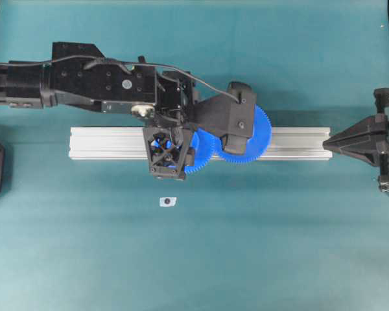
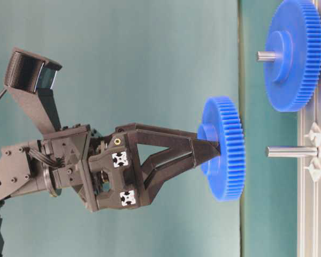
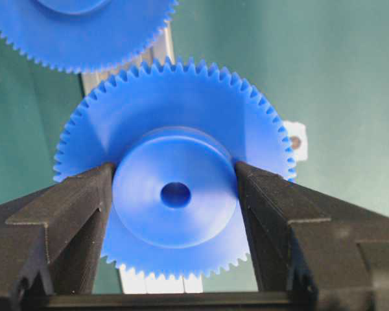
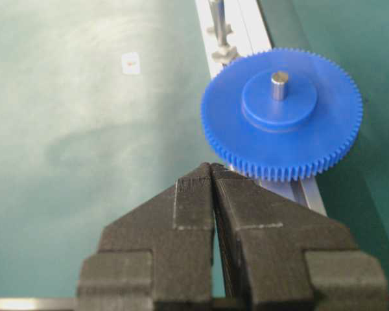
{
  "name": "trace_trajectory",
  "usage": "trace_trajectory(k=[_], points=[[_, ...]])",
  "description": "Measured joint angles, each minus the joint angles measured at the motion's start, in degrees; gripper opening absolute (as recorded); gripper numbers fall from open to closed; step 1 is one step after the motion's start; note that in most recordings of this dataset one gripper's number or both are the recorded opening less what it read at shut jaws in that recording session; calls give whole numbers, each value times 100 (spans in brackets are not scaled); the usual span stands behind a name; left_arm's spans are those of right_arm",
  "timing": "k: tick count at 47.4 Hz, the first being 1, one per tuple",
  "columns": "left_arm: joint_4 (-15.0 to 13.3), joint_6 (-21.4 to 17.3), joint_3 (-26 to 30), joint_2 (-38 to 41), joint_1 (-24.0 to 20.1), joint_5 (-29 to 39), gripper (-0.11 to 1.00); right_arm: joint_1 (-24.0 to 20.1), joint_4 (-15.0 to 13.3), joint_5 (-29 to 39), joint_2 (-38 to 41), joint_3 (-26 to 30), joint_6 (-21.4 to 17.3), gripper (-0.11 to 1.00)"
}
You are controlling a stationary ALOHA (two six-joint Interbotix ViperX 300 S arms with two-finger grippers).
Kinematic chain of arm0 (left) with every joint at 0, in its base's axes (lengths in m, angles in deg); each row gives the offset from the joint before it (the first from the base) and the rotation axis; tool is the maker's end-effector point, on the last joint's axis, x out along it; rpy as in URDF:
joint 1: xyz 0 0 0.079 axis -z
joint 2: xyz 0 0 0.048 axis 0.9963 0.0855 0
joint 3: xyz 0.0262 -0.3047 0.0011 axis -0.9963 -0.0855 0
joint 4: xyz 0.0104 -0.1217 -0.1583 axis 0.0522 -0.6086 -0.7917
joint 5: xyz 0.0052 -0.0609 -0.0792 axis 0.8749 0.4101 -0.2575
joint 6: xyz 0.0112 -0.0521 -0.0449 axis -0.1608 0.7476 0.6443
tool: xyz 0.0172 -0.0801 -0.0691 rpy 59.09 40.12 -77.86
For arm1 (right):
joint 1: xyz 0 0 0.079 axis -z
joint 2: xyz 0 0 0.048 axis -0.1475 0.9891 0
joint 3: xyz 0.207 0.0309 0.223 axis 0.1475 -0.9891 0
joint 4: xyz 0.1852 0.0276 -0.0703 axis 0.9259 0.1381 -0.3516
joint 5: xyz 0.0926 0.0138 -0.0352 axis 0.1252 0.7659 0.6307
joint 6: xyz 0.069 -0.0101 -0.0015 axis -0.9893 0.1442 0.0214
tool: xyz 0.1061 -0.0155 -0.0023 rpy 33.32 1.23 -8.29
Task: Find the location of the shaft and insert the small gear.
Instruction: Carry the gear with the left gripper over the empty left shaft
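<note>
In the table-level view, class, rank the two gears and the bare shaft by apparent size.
1. Large gear
2. Small gear, which looks only a little smaller; it sits off the rail, so its distance from the camera may skew this.
3. Shaft, clearly smallest.

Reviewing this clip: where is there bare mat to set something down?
Bare mat above the aluminium rail, and below it around the small white tag. Crowded mid-rail: left gripper holding the small gear, beside the larger gear.
</note>
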Motion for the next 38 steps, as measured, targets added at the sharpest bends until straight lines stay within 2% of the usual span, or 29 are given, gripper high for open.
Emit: trace_trajectory(k=[38], points=[[0,0,18,316,-44,-9,63,0,0,-9,-9,-26,0,4]])
